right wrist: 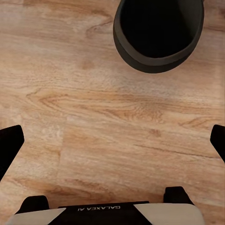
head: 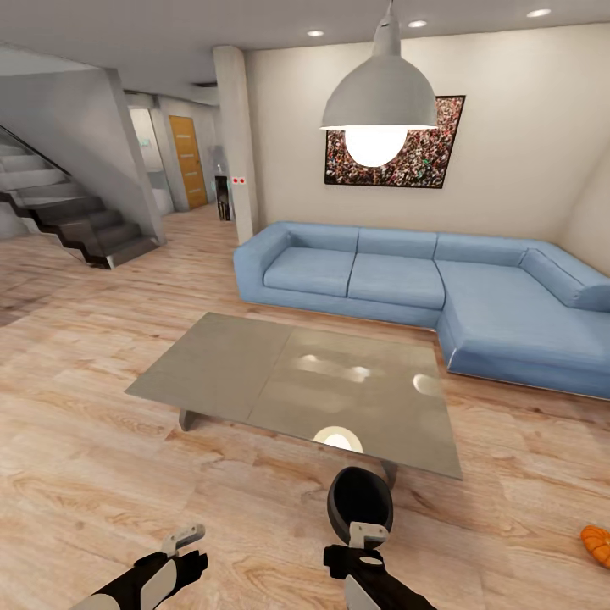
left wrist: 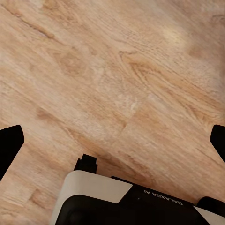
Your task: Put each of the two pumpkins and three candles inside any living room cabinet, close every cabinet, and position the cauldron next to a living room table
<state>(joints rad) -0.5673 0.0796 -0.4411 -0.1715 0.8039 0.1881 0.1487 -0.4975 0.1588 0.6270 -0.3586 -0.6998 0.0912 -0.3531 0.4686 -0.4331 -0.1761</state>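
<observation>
The black cauldron [head: 360, 502] stands on the wood floor just before the near edge of the grey glossy table [head: 254, 373], close to its leg. My right gripper [head: 367, 535] hovers just in front of the cauldron [right wrist: 159, 33], on its near side, open, fingers wide apart and holding nothing [right wrist: 112, 145]. My left gripper [head: 185, 537] hangs over bare floor to the left, open as well [left wrist: 112, 145]. One orange pumpkin [head: 597, 544] lies on the floor at the far right edge. The candles and the cabinet are out of view.
A blue corner sofa [head: 440, 288] runs behind and to the right of the table. A pendant lamp [head: 379, 106] hangs over the table. A staircase [head: 76, 216] and a hallway lie at the back left, with wood floor in between.
</observation>
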